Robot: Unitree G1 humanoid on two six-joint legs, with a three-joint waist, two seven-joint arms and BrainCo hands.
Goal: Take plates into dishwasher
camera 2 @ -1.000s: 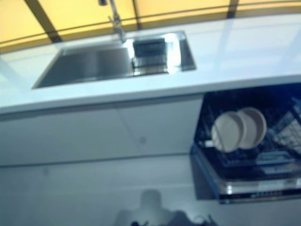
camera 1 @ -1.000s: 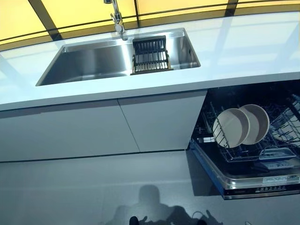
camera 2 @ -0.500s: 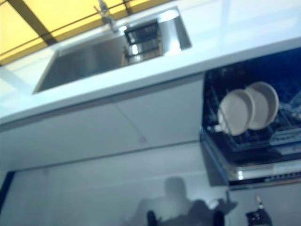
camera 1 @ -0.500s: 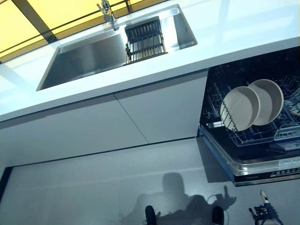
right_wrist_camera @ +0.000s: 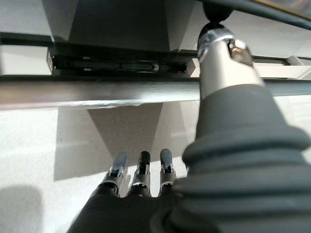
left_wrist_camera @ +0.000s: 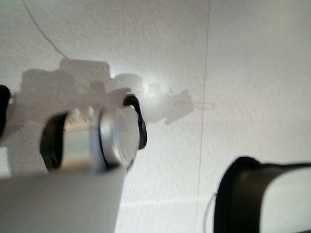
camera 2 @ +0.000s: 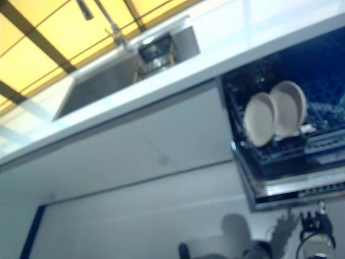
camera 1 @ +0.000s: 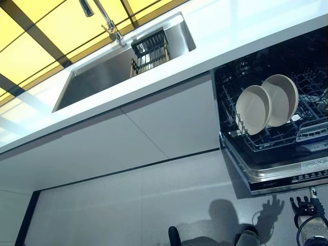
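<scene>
Two plates standing in the open dishwasher
Both plates [camera 1: 266,105] stand on edge in the dishwasher [camera 1: 277,154] rack, below the worktop [camera 1: 241,31]; right robot hand [camera 1: 306,207] hangs empty below its door, fingers relaxed; left robot hand's fingers unreadable

No text, number or sign can be read anywhere. Small pale markings are seen in a row along the dark control strip [camera 1: 292,179] on the front edge of the open dishwasher door [camera 1: 241,164], but they are too small to be made out as letters or symbols. No print is shown on the plates [camera 1: 253,108]
</scene>
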